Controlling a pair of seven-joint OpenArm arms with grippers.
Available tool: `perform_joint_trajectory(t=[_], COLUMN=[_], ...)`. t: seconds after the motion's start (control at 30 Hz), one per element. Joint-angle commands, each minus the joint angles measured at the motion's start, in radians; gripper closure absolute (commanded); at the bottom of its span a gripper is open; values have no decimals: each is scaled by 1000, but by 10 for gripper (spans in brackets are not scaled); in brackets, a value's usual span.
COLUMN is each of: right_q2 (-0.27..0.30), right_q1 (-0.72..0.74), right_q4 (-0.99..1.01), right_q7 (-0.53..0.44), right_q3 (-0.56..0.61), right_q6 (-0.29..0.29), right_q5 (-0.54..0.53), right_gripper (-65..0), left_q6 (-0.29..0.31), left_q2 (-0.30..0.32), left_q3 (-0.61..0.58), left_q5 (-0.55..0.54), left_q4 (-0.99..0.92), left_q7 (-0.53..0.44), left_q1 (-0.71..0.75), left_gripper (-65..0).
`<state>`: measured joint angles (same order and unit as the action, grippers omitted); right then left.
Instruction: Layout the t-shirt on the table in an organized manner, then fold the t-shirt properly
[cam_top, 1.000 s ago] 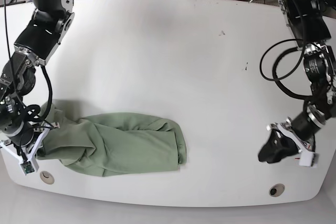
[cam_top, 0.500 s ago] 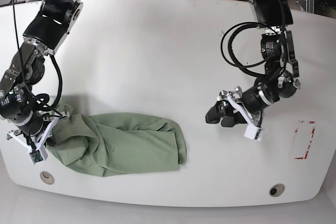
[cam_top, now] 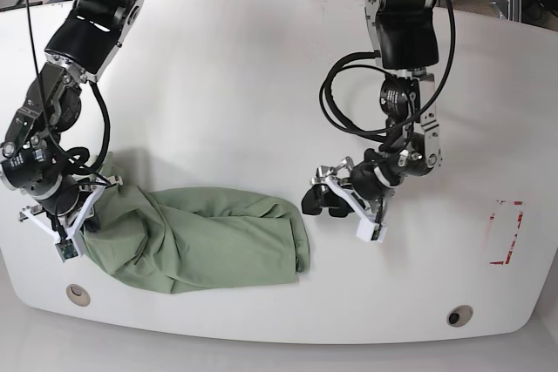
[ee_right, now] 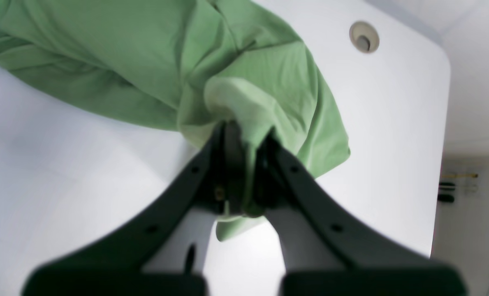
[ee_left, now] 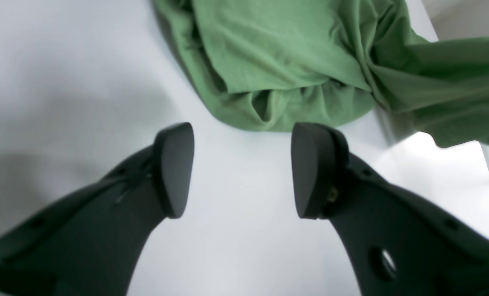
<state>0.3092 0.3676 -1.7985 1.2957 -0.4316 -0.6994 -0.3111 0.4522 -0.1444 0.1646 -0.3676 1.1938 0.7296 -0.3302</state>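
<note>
Big white smooth counter (cam_top: pixel 261 67) with curved edges carries the sage-green soft knit t-shirt (cam_top: pixel 209 246), bunched in a long rumpled heap near the front edge toward the base view's left, close to a round cable hole (cam_top: pixel 78 294); a red tape rectangle (cam_top: pixel 506 233) sits far off at the other side. Progress looks early: shirt not spread flat, collar and sleeves can't be made out, no fold made, so all of the laying out and all of the folding is left. Right pincer (ee_right: pixel 244 164) is clenched on a tuft of the shirt's end, lifting it well off the counter, fabric pinched between its dark fingers. Left pincer (ee_left: pixel 242 168) is released, jaws apart, nothing held, just beside the shirt's rounded opposite end but not touching. Versus a second ago: left arm has swung in from the front corner by the second cable hole (cam_top: pixel 459 314) across to the shirt's end, uncovering the tape; right arm has lowered its tuft a bit.
</note>
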Motion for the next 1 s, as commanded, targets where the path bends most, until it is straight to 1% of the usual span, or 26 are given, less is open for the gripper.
perform_joint_trajectory(t=[0.0,0.23,0.27,0.3,0.43,0.5,0.6,0.77,0.9,0.97], right_q2=[15,14,14,14,14,14,14,14,8,-5], right_q1=[14,1,1,1,1,1,1,1,1,1], right_q4=[-31,-44,-44,-44,-44,-44,-44,-44,-44,-44], right_q7=[-24,-47,-47,-47,-49,-49,-51,-51,-51,-52], right_q3=[-5,-5,-5,-5,-5,-5,-5,-5,-5,-6], right_q6=[1,1,1,1,1,1,1,1,1,1], right_q5=[-7,-7,-7,-7,-7,-6,-6,-6,-4,2], right_gripper=[0,0,0,0,0,0,0,0,0,0], left_q6=[4,3,-7,-16,-86,-112,-126,-126,-126,-126], left_q2=[-13,-13,-13,-13,-13,-13,-13,-13,-13,-13], left_q3=[-1,-1,-1,-1,-1,-1,-1,-1,-1,-1], left_q5=[11,20,20,18,18,17,17,12,-37,-66], left_q4=[-82,-358,-417,-446,-593,-664,-753,-856,-898,-911], left_q7=[-55,-190,-232,-252,-362,-414,-473,-531,-545,-545], left_q1=[-60,-160,-182,-191,-244,-271,-306,-353,-373,-379], left_gripper=[-351,-351,-351,-351,-351,-354,-354,-354,-354,-351])
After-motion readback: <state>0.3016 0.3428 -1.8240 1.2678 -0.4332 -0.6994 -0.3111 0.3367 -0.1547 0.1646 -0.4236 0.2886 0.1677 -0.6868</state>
